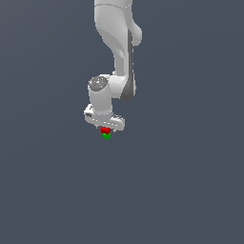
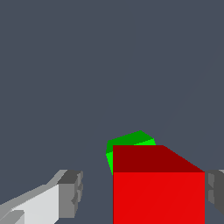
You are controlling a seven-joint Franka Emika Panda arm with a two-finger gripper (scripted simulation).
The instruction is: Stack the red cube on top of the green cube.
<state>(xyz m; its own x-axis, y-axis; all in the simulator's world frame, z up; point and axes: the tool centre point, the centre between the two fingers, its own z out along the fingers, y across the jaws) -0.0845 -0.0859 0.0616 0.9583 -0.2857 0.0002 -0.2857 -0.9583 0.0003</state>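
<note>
Two cubes and one arm are making up this entry.

Red cube (image 2: 158, 192): sitting between the fingers of the gripper (image 2: 142, 192), filling the near part of the wrist view. In the exterior view the red cube (image 1: 105, 129) is showing directly above the green one, so it is apparently resting on it or just short of touching.

Green cube (image 2: 131, 142): lying mostly hidden beneath and behind the red cube, turned at a slight angle to it.

Gripper: standing spread. One finger (image 2: 70, 192) is clearly parted from the red face by a gap; the other is sitting just beside the opposite face, contact uncertain. Judged released, probably to leave the red cube where it is sitting.

Arm (image 1: 116, 43): hanging straight down over the pair.
</note>
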